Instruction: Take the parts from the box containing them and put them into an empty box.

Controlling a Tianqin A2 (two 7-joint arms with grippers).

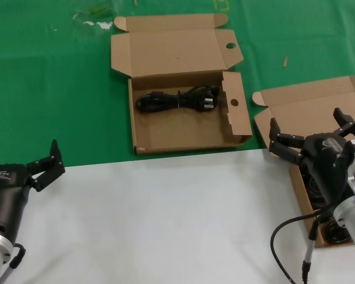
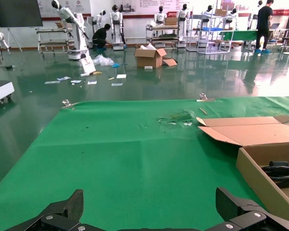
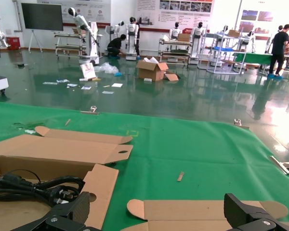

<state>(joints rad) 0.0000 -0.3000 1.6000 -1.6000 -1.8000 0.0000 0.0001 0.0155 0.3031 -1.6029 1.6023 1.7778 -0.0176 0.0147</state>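
Two shallow cardboard boxes lie open on the bench (image 1: 47,89). The one with round holes (image 1: 183,106) punched in its lid corner and side flap sits at the far middle, lid folded back, and holds one black power cord bundle (image 1: 177,99) lying crosswise near its far wall – the plug end toward the holed flap. The other box (image 1: 310,115), plain-lidded with small ear tabs, is at the robot's right, partly hidden behind the right arm; dark cords (image 1: 337,232) show in its near end, low beside the arm.

The right claw (image 1: 313,135) hovers over the plain box with its fingers spread wide, grasping nothing. In the right wrist view its two fingertips (image 3: 248,211) stand well apart at the lower edge, with the plain box's lid (image 3: 202,211) between them and the holed box with its cord off to one side.

The left claw (image 1: 44,163) is down at the robot's left, at the edge where the white sheet (image 1: 165,219) meets the green cloth, also splayed and holding nothing. Its wrist view shows both fingers (image 2: 62,214) apart above bare green cloth, the holed box's corner (image 2: 260,178) nearby.
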